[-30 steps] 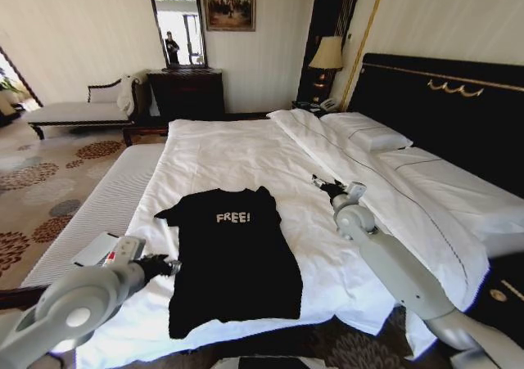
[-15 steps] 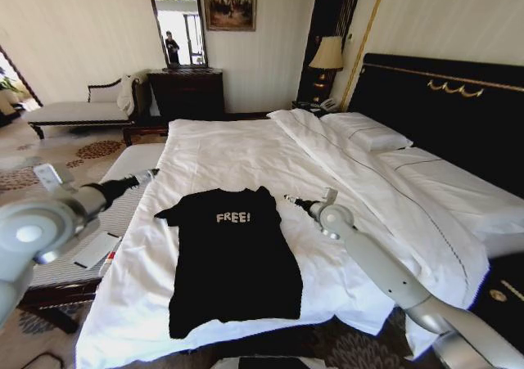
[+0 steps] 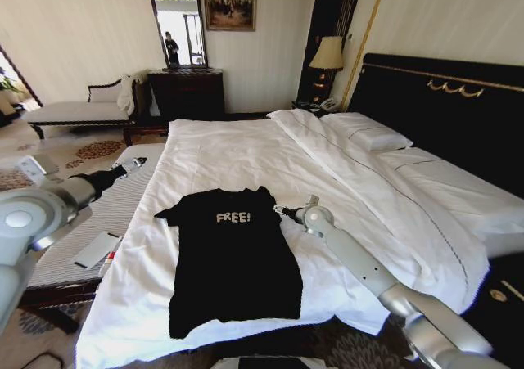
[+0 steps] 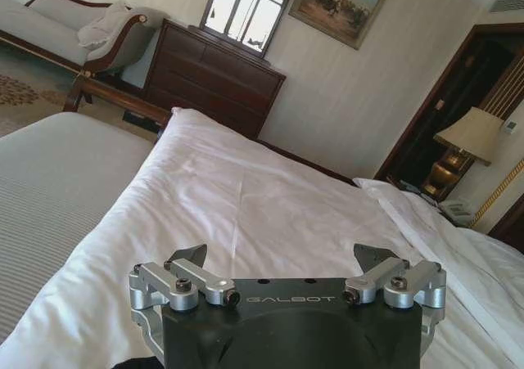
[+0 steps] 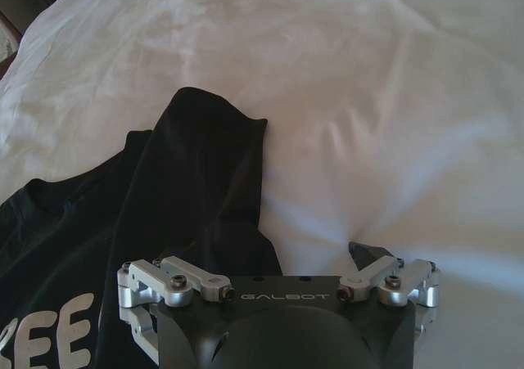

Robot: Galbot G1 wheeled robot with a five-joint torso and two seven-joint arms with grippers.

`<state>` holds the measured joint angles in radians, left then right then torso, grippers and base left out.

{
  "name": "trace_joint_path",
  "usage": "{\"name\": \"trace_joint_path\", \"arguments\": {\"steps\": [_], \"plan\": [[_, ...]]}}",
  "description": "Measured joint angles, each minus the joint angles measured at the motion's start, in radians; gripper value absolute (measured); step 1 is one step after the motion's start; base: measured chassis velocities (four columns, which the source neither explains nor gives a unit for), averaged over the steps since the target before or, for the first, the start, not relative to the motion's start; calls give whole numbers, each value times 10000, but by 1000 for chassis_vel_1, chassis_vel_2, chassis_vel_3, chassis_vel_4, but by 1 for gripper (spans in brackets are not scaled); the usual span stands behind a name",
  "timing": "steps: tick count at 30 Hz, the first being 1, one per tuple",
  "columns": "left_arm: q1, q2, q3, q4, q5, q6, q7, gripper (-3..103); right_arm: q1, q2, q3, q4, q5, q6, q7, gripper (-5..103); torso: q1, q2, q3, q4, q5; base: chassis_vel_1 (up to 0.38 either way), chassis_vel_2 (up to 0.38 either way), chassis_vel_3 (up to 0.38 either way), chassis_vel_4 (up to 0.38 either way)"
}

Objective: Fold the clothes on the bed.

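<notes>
The clothes are one black T-shirt point(image 3: 233, 258) with white "FREE!" lettering, lying flat on the near part of the bed's white duvet point(image 3: 237, 152). My right gripper point(image 3: 281, 212) hovers low at the shirt's right sleeve. In the right wrist view this gripper point(image 5: 274, 258) is open, one finger over the black sleeve point(image 5: 213, 164) and the other over white duvet. My left gripper point(image 3: 135, 164) is raised off the left side of the bed, well away from the shirt. The left wrist view shows that gripper point(image 4: 282, 256) open with nothing between its fingers, facing across the duvet point(image 4: 246, 197).
A striped bench point(image 3: 106, 205) runs along the bed's left side, with a flat white item point(image 3: 96, 249) on it. Pillows point(image 3: 368, 132) and the dark headboard point(image 3: 442, 107) lie to the right. A chaise point(image 3: 82, 111), a dresser point(image 3: 187, 91) and a lamp point(image 3: 327, 54) stand at the far wall.
The right gripper has moved left and nearer, from open duvet to the shirt's right sleeve. The left gripper has lifted from beside the shirt's left edge and swung out over the bench.
</notes>
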<state>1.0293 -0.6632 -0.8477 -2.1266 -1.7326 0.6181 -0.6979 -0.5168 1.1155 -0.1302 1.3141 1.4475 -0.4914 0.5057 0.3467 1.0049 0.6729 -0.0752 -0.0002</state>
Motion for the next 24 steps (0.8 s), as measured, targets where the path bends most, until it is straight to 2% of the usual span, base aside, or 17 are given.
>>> {"name": "trace_joint_path", "arguments": {"steps": [5,8,10,11,13,14,17,20,23,24], "plan": [[40,-72,51,140,177,9,147,100,147,402,-9,-493,-132,98,-124,101,0,0,0,-3,1,0,0,0,0],[59,-85,86,319,371,7,323,100,250,602,33,-725,-177,355,-201,86,0,0,0,1,1,0,0,0,0],[64,-93,105,381,433,5,391,100,278,645,85,-770,-200,456,-235,86,0,0,0,3,2,0,0,0,0],[65,-109,134,427,495,3,448,100,289,654,147,-787,-209,508,-243,81,0,0,0,3,1,0,0,0,0],[45,-156,207,492,572,-1,509,100,292,634,227,-806,-221,537,-248,70,1,0,0,0,1,0,0,0,0],[45,-156,207,492,572,-1,509,100,292,634,227,-806,-221,537,-248,70,1,0,0,0,1,0,0,0,0],[-39,-208,304,566,665,-13,562,100,292,602,330,-841,-251,548,-252,54,0,0,0,-3,2,0,0,0,0],[-67,-216,329,590,698,-23,582,100,292,592,368,-841,-255,548,-253,48,0,-1,1,-2,2,0,0,0,0],[-56,-218,350,632,830,-69,670,100,256,549,385,-831,-371,532,-248,32,0,-1,0,-1,2,0,0,0,0],[-56,-218,350,632,830,-69,670,100,256,549,385,-831,-371,532,-248,32,0,-1,0,-1,2,0,0,0,0]]}}
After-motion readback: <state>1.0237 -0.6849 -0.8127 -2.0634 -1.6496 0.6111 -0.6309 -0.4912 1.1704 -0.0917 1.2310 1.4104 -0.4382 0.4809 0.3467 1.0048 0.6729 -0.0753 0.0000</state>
